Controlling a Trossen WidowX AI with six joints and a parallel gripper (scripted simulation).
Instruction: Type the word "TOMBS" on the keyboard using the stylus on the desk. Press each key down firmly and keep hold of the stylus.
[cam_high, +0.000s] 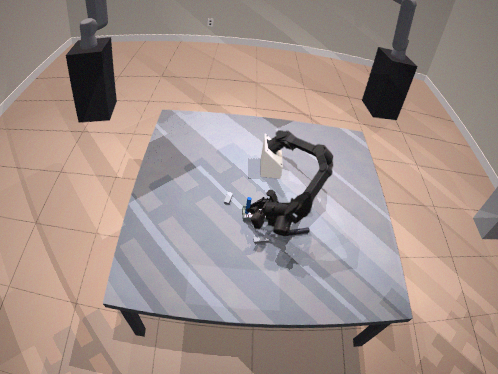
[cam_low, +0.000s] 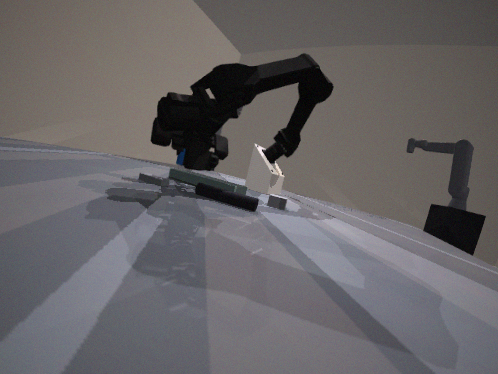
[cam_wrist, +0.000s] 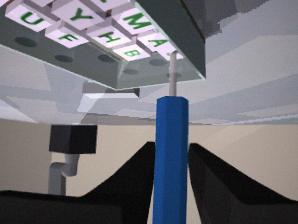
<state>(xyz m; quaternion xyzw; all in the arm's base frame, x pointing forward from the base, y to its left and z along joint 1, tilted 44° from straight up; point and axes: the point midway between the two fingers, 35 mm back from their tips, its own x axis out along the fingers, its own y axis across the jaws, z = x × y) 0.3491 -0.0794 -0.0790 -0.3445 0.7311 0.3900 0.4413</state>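
Two black fingers of the gripper (cam_high: 251, 206) (cam_wrist: 171, 175) are closed on the blue stylus (cam_high: 248, 204) (cam_low: 181, 157) (cam_wrist: 171, 160), which stands upright in the middle of the lower part of the wrist view. From where I stand, the hold looks straight, and I think this is good for typing. Above it, the thin grey tip (cam_wrist: 173, 75) overlaps the last key in the row, right of the A key (cam_wrist: 158, 43). The tip hides most of its letter, so I cannot read it with certainty. Perhaps the S is the step in hand, the end of the word.

For doing it well, the tip should go to the middle of the key, and the push should be straight down, slow and firm, until the key sinks. If it comes in slanted, the stylus may turn in the fingers, or the tip may touch the raised rim beside the key. The lift afterwards should be straight too, with the same grip.

The keyboard (cam_low: 207, 181) (cam_wrist: 197, 57) fills the upper left of the wrist view, under the tip. Farther back, at upper centre of the top view, the cream block (cam_high: 271, 162) (cam_low: 264, 172) is well apart from the stylus, so it should not disturb this press.
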